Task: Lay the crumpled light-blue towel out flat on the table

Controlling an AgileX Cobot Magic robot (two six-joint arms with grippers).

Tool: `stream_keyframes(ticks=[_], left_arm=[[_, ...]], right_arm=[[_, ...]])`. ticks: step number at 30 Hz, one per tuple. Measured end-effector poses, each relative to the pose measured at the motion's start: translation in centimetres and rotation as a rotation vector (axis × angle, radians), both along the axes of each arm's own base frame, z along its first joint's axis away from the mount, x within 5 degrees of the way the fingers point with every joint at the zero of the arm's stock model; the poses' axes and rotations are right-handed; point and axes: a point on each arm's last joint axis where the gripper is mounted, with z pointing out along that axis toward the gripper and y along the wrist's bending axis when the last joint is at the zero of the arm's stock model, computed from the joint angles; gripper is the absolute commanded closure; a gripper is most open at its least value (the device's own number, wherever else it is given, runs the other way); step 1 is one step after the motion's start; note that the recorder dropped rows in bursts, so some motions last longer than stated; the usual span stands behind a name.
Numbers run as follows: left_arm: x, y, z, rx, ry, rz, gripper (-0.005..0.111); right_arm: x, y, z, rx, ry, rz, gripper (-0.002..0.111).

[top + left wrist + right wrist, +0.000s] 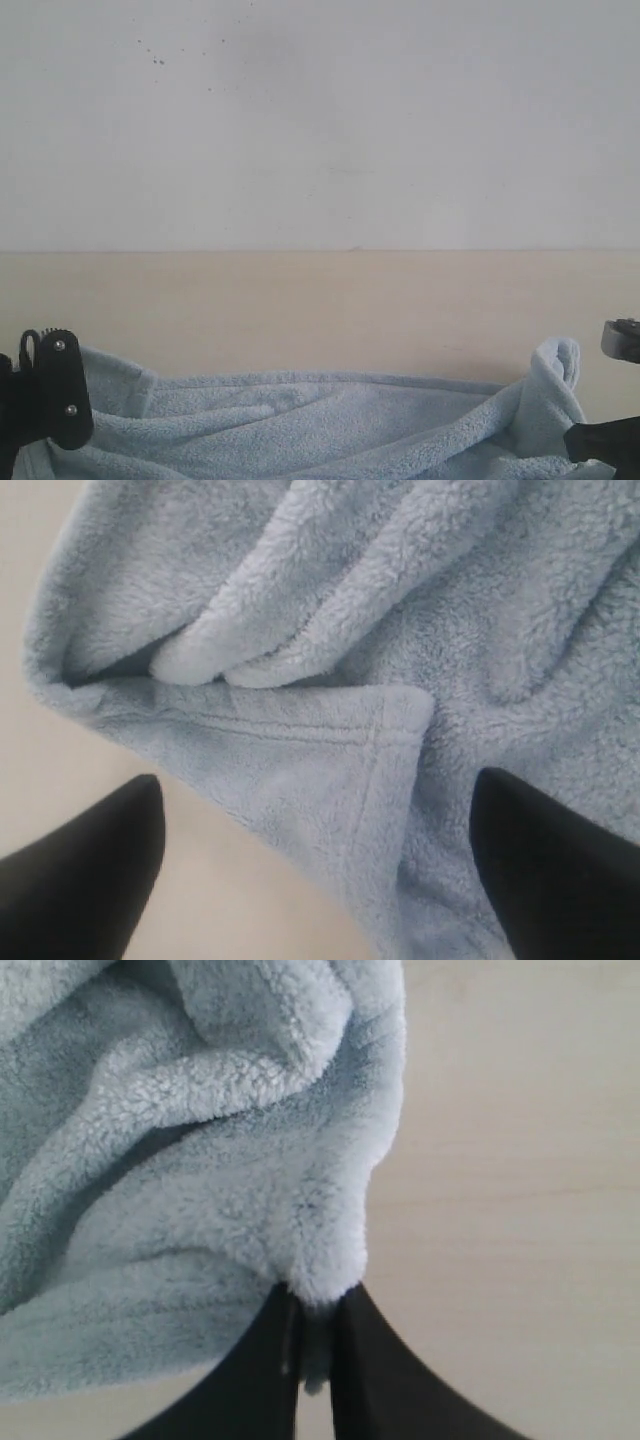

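Note:
The light-blue fleecy towel [330, 425] lies wrinkled along the near edge of the beige table [320, 310]. On the left, my left gripper [315, 810] is open, its black fingers [90, 870] spread either side of a folded hemmed corner of the towel [340, 750]. One finger is over bare table, the other over cloth. On the right, my right gripper [318, 1305] is shut on a bunched edge of the towel [230, 1170], with a tuft pinched between its fingers [385, 1370]. That corner stands raised [555, 385] in the exterior view. No white tag shows.
A plain white wall [320, 120] rises behind the table. Bare tabletop stretches from the towel's far edge to the wall. Parts of the left arm [45, 405] and the right arm [615, 440] sit at the lower corners.

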Motion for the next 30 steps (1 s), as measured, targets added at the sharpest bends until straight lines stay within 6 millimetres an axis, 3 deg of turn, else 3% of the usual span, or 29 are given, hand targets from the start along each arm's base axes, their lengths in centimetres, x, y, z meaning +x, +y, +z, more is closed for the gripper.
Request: stream_keyframes(ticks=[15,18,23,30], left_arm=[[1.5,0.3,-4.4,0.21,0.12,-0.117,0.03],[1.8,1.0,-4.7,0.216,0.116,-0.068,0.044],[2.3,1.8,-4.5,0.187,0.069,0.033,0.098],[2.2,1.9,-3.3,0.098,-0.009,0.161,0.103]], right_arm=[[-0.2,1.5,0.0,0.012,-0.007,0.076,0.108],[-0.2,1.5,0.0,0.013,-0.008,0.077,0.108],[-0.2,1.6,0.1,0.024,-0.008,0.072,0.108],[-0.2,1.6,0.1,0.025,-0.01,0.075,0.108]])
